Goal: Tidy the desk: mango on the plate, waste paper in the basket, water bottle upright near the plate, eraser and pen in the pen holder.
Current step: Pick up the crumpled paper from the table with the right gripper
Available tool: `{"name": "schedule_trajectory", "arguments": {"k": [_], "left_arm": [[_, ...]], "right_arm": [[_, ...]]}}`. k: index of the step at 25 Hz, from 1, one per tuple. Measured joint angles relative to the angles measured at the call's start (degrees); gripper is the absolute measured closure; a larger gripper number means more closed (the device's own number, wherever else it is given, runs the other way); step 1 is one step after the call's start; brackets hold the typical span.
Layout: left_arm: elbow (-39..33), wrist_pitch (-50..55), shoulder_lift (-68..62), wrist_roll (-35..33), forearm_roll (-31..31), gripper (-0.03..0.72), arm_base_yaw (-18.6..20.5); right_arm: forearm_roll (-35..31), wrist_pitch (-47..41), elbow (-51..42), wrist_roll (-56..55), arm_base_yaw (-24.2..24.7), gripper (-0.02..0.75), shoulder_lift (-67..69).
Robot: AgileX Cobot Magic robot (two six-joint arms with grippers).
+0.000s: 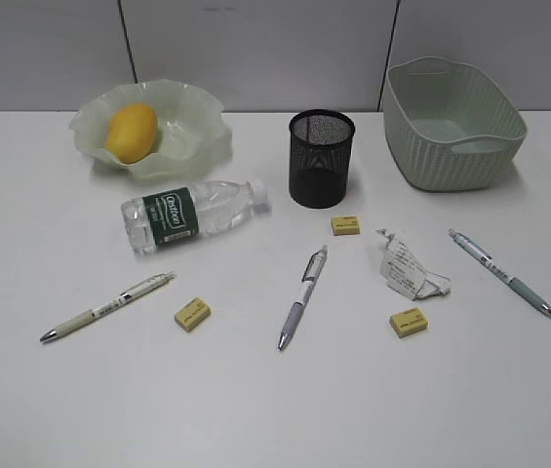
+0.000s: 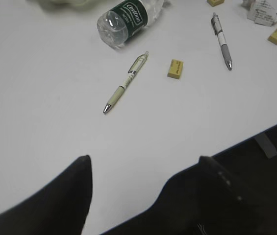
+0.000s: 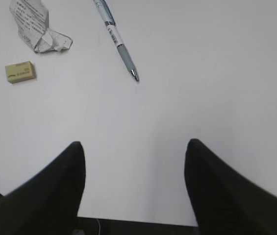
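Observation:
The mango (image 1: 131,132) lies in the wavy-rimmed plate (image 1: 202,127) at back left. In front of it the water bottle (image 1: 192,213) (image 2: 128,19) lies on its side. The pen holder (image 1: 321,158) stands mid-back, the basket (image 1: 453,124) at back right. Three pens (image 1: 109,305) (image 1: 302,295) (image 1: 501,272) and three erasers (image 1: 192,314) (image 1: 346,225) (image 1: 408,321) lie scattered. The waste paper (image 1: 407,266) (image 3: 33,27) sits right of centre. My left gripper (image 2: 143,159) and right gripper (image 3: 134,143) hover open and empty near the desk's front edge; neither shows in the exterior view.
The desk (image 1: 275,400) ends at a grey wall behind. Its front edge runs under both grippers (image 2: 246,139) (image 3: 138,221). In the left wrist view a pen (image 2: 125,83) and an eraser (image 2: 175,68) lie ahead; in the right wrist view a pen (image 3: 116,39) and an eraser (image 3: 20,71).

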State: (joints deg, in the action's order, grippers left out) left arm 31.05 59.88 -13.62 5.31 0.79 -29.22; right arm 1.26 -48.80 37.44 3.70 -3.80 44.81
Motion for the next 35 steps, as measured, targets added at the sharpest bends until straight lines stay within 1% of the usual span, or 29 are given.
{"name": "schedule_trajectory", "arguments": {"k": [4, 8, 10, 12, 19, 21, 22, 24, 26, 35], "left_arm": [[0.0, 0.0, 0.0, 0.0, 0.0, 0.195, 0.0], [0.0, 0.0, 0.0, 0.0, 0.0, 0.197, 0.0], [0.0, 0.0, 0.0, 0.0, 0.0, 0.197, 0.0], [0.0, 0.0, 0.0, 0.0, 0.0, 0.197, 0.0], [0.0, 0.0, 0.0, 0.0, 0.0, 0.197, 0.0], [0.0, 0.0, 0.0, 0.0, 0.0, 0.197, 0.0], [0.0, 0.0, 0.0, 0.0, 0.0, 0.197, 0.0], [0.0, 0.0, 0.0, 0.0, 0.0, 0.197, 0.0], [0.0, 0.0, 0.0, 0.0, 0.0, 0.197, 0.0], [0.0, 0.0, 0.0, 0.0, 0.0, 0.197, 0.0]], "right_arm": [[-3.3, 0.1, 7.0, 1.3, 0.0, 0.232, 12.5], [-9.0, -0.7, 14.1, 1.5, 0.0, 0.232, 24.0], [-10.0, -1.7, 17.1, 1.6, -1.1, 0.232, 29.0], [-10.1, -2.1, 20.0, 1.6, -3.6, 0.232, 32.7], [-9.3, -0.6, 27.4, -0.5, -15.6, 0.227, 43.0], [-9.3, 0.6, 29.1, -0.6, -18.3, 0.200, 46.2], [-9.3, 1.2, 29.5, -0.7, -19.0, 0.173, 47.5], [-9.3, 2.1, 29.7, -0.8, -19.6, 0.122, 50.7], [-9.1, 2.9, 29.8, -1.0, -19.7, 0.101, 53.5], [-4.5, 6.2, 30.4, -1.5, -19.7, 0.096, 63.1]]}}
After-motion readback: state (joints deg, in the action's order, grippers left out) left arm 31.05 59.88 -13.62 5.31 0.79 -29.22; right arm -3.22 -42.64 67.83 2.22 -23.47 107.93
